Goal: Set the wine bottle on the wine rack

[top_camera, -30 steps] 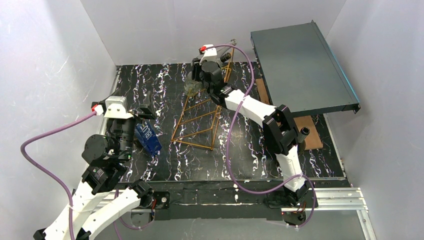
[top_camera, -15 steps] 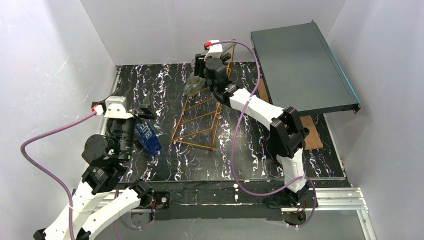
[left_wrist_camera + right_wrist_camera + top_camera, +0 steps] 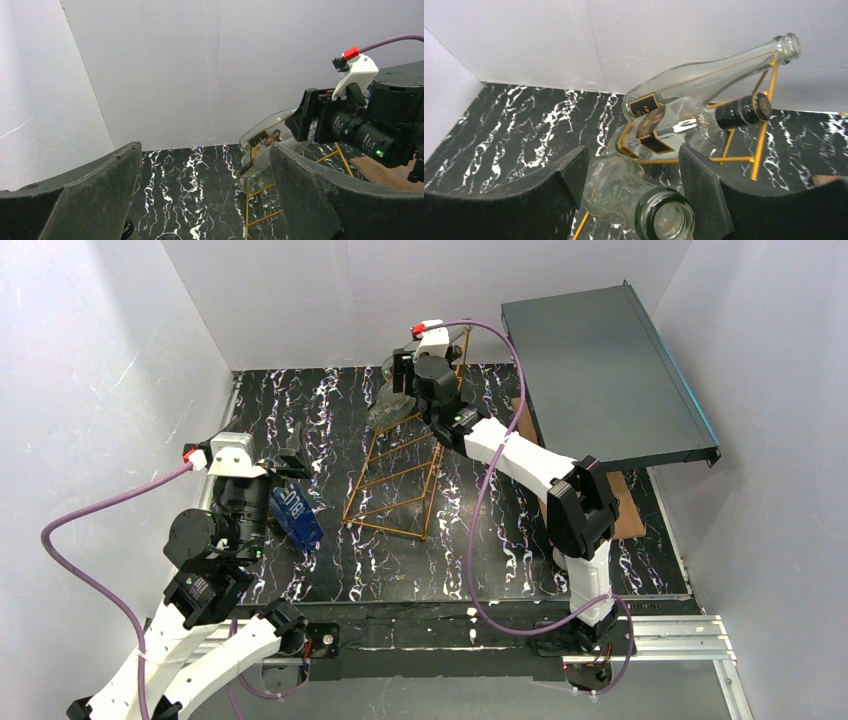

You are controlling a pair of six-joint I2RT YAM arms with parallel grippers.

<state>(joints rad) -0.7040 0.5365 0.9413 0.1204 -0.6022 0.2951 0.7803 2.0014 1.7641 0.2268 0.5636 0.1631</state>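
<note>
The wine bottle (image 3: 616, 197) lies at the far end of the wine rack (image 3: 724, 159), its neck between the spread fingers of the right pincer (image 3: 633, 155), not pinched. The left pincer (image 3: 206, 147) hangs wide apart at the near left.

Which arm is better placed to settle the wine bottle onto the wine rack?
Right. The right gripper straddles the wine bottle at the far end of the wine rack; the left gripper hangs open well aside.

Copper-gold wine rack (image 3: 395, 475), clear glass wine bottle (image 3: 616, 192), black white-veined table (image 3: 330, 410).
</note>
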